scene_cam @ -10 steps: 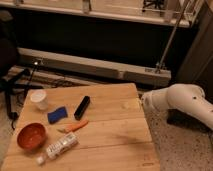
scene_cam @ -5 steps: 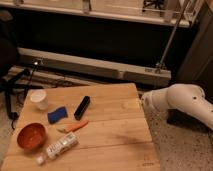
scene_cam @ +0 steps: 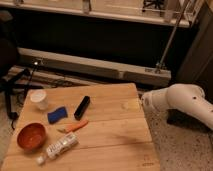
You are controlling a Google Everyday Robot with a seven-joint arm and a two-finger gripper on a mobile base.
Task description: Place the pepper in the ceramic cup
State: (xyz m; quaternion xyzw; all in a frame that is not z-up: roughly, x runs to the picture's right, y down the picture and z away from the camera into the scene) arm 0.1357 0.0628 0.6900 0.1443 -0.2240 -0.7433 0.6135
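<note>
Nothing on the table (scene_cam: 120, 145) has shifted over the last second, and the white arm hangs where it was off the right edge. Its gripper (scene_cam: 146, 100) sits at the arm's tip, just beside that edge about halfway along, with fingers spread and nothing between them. The pepper (scene_cam: 76, 126) lies flat on the wood left of centre, well apart from the gripper, to its left and a little nearer. Its long axis runs almost crosswise on the table, the pale stem end pointing near-left and the orange tip far-right, so a reach from the right would likely meet it nearly end-on unless the wrist turns. The ceramic cup (scene_cam: 39, 98) stands upright near the far-left corner, beyond the pepper as seen from the arm. A blue sponge (scene_cam: 57, 114) and a black bar (scene_cam: 82, 107) lie just beyond the pepper. A red bowl (scene_cam: 31, 136) and a toppled clear bottle (scene_cam: 59, 147) lie on its near-left side.
</note>
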